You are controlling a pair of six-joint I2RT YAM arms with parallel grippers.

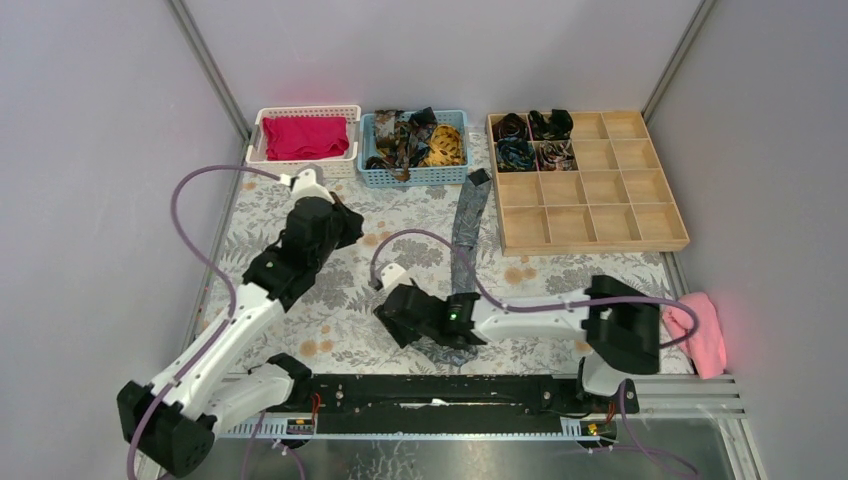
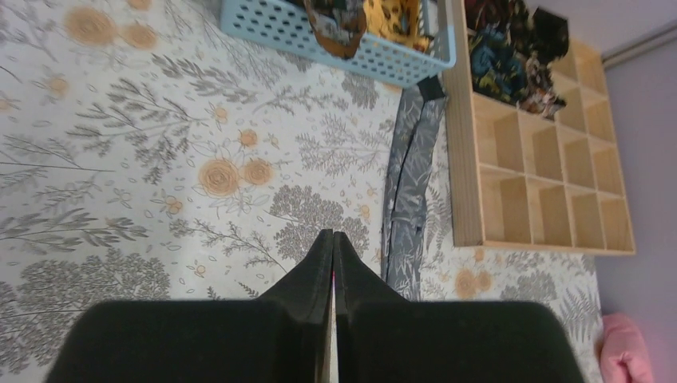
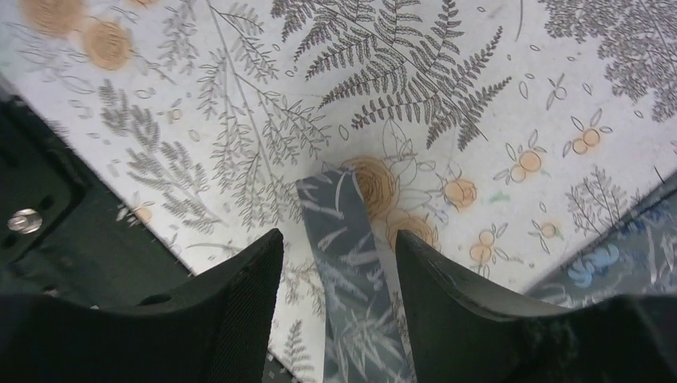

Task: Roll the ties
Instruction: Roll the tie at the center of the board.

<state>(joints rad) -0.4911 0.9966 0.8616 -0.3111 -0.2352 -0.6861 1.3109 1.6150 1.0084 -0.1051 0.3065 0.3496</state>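
A long dark grey patterned tie (image 1: 467, 225) lies flat on the floral cloth, running from beside the blue basket down toward the near edge. Its narrow end (image 3: 345, 239) lies between the spread fingers of my right gripper (image 3: 339, 239), which is open low over it; nothing is gripped. The right gripper (image 1: 400, 325) is at the table's near middle. My left gripper (image 1: 348, 226) is shut and empty, hovering left of the tie (image 2: 411, 183); its tips (image 2: 333, 236) are pressed together. Several rolled ties (image 1: 533, 140) sit in the wooden tray's back-left compartments.
A blue basket (image 1: 400, 176) holds loose ties. A white basket (image 1: 260, 135) holds a magenta cloth. The wooden compartment tray (image 1: 600, 215) stands at the back right. A pink cloth (image 1: 703, 330) lies at the right edge. The black rail (image 1: 430, 392) runs along the near edge.
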